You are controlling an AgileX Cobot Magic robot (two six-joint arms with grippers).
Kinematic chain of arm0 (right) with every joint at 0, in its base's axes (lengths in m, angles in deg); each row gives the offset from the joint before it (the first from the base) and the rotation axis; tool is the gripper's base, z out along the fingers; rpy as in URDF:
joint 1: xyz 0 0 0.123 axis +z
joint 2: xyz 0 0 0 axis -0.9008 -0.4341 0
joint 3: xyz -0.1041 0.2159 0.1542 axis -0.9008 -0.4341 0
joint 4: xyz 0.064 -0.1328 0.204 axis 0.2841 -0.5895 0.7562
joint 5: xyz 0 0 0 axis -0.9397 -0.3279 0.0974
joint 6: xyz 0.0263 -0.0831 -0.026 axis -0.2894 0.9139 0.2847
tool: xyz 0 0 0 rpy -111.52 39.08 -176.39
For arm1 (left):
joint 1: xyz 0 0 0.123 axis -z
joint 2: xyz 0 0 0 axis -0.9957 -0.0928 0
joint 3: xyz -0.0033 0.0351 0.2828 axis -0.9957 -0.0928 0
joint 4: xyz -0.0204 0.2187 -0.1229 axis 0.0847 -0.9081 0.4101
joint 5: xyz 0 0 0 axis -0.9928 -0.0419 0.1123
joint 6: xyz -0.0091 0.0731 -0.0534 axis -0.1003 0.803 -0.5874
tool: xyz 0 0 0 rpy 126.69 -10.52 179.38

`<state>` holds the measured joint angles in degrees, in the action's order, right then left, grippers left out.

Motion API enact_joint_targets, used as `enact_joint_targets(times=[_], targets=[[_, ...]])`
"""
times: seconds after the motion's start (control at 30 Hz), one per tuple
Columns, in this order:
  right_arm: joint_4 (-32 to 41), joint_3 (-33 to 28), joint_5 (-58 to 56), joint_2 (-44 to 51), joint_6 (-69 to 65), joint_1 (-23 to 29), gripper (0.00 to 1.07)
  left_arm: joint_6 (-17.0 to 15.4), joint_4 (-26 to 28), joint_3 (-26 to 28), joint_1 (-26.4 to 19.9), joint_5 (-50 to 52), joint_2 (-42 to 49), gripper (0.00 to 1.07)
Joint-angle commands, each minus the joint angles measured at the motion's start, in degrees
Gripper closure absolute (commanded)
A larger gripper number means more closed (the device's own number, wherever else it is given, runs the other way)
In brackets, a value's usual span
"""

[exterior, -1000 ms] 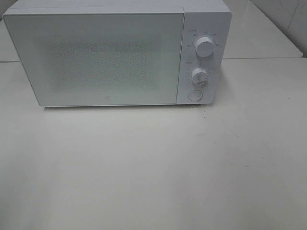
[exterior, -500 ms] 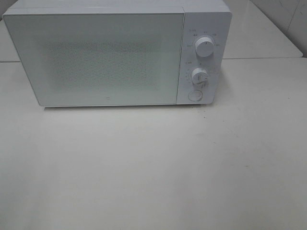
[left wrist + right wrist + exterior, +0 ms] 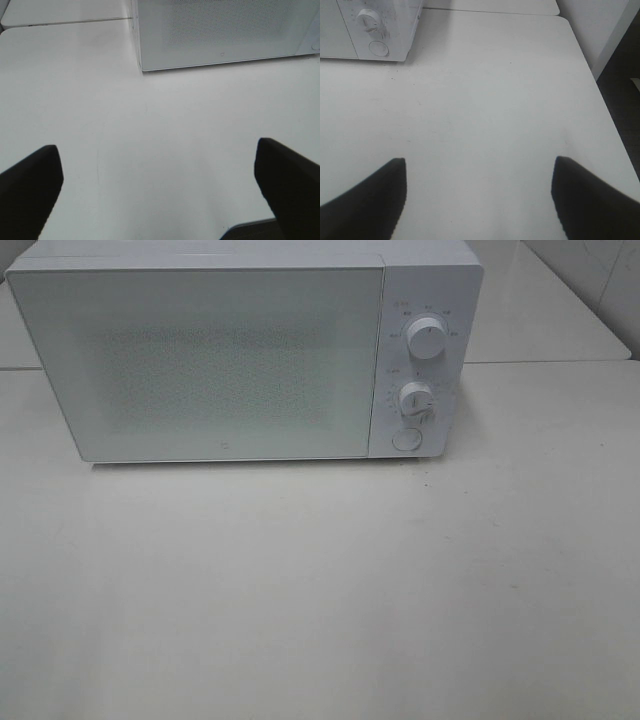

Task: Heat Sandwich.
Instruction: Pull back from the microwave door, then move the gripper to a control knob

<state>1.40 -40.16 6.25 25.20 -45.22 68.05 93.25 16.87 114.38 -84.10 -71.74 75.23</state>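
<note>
A white microwave point(image 3: 240, 350) stands at the back of the white table point(image 3: 320, 580) with its door shut. Two white knobs point(image 3: 427, 340) and a round button point(image 3: 406, 439) sit on its right panel. The sandwich is out of view. My left gripper point(image 3: 160, 185) is open over bare table, with the microwave's front corner point(image 3: 220, 35) ahead of it. My right gripper point(image 3: 479, 195) is open too, nothing between its fingers, and the microwave's panel point(image 3: 375, 27) shows beyond it. Neither gripper appears in the exterior high view.
The table's right edge point(image 3: 600, 95) drops to a dark floor. A seam point(image 3: 560, 362) joins this table to another behind it. A tiled wall point(image 3: 600, 270) rises at the back right.
</note>
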Motion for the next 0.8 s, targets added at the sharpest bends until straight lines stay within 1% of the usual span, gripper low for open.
enact_joint_targets(times=[0.03, 0.8], targets=[[0.1, -0.1, 0.5, 1.5, -0.4, -0.3, 0.31, -0.1, 0.3, -0.1, -0.2, 0.6, 1.7, 0.05], [0.1, -0.1, 0.5, 1.5, -0.4, -0.3, 0.31, -0.1, 0.3, -0.1, -0.2, 0.6, 1.6, 0.05]])
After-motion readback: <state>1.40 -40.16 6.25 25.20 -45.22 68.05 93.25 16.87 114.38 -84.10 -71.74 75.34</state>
